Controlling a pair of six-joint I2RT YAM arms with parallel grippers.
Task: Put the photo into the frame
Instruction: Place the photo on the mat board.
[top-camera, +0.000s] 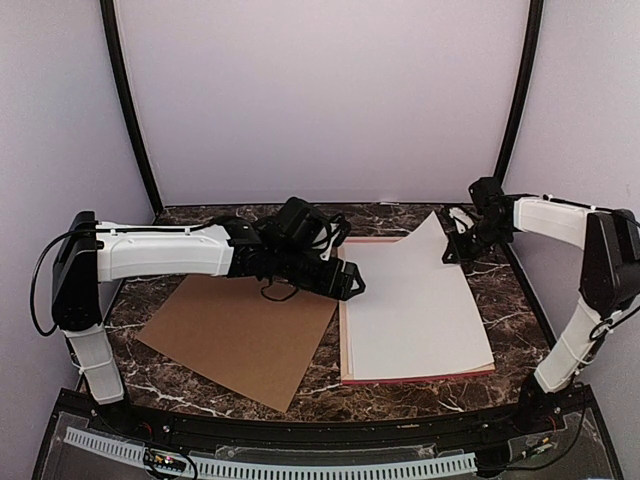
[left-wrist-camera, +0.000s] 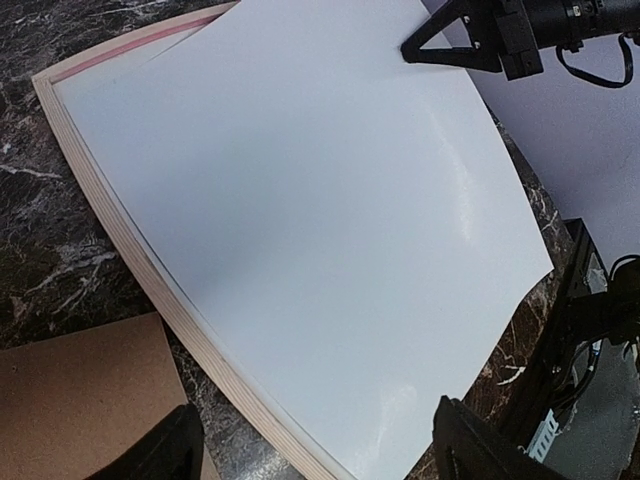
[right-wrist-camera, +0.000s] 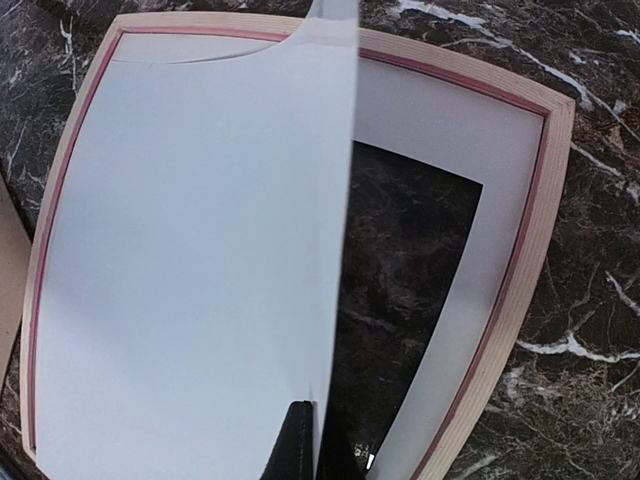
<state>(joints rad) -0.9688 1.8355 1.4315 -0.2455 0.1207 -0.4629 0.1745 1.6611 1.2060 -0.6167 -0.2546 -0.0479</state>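
The photo (top-camera: 415, 300) shows only its plain white back and lies slanted over the frame (top-camera: 420, 379), a pink-edged wooden rectangle flat on the table. My right gripper (top-camera: 452, 255) is shut on the photo's far right corner and holds that side lifted. In the right wrist view the photo (right-wrist-camera: 200, 250) rises edge-on from the right gripper (right-wrist-camera: 318, 445), and the frame (right-wrist-camera: 520, 270) holds a white mat (right-wrist-camera: 440, 130) with an open window. My left gripper (left-wrist-camera: 315, 445) hovers open over the photo (left-wrist-camera: 320, 220) near the frame's left rail (left-wrist-camera: 110, 215), holding nothing.
A brown cardboard board (top-camera: 240, 335) lies flat on the dark marble table (top-camera: 500, 280) just left of the frame, under the left arm. Black posts and pale walls close in the back and sides.
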